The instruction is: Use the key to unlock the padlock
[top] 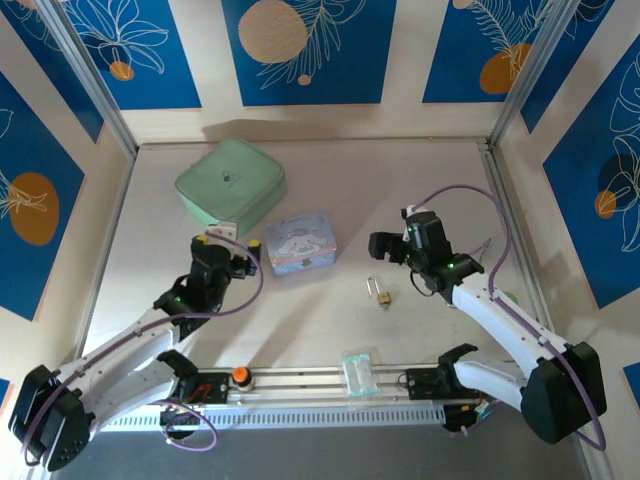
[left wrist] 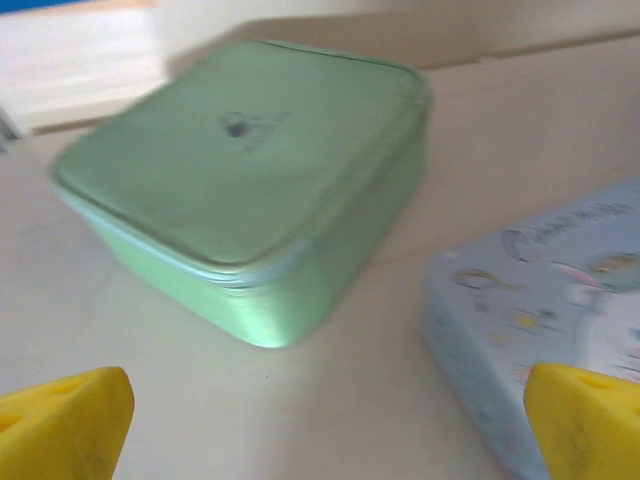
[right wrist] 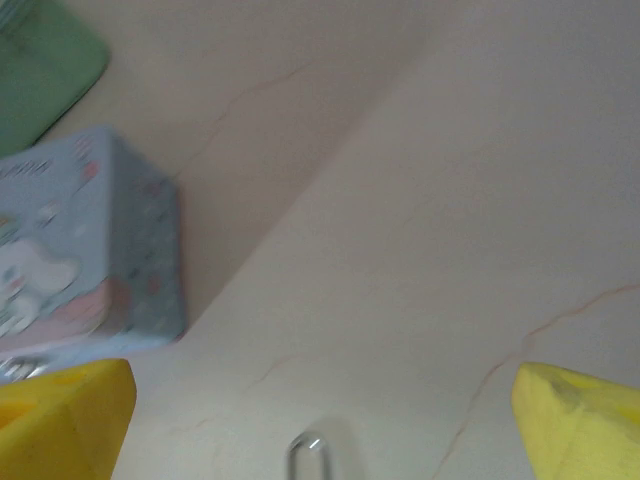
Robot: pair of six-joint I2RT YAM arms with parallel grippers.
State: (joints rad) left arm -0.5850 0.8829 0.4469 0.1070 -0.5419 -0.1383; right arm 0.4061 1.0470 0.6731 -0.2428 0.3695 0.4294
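One brass-block padlock (top: 381, 293) carries a thin silver U-shaped shackle.

Pale table (top: 320, 330) w/ faint thin veins. On it: mint-green soft case (top: 231, 185) at back left; pastel-blue cartoon tin (top: 300, 243) just beside it, twd front; tiny brass padlock (top: 381, 293) w/ silver shackle, right of tin, apart from it.

Padlock (top: 384, 297) is brass-gold, tin (top: 300, 243) pastel-blue with cartoons, case (top: 231, 182) mint-green.
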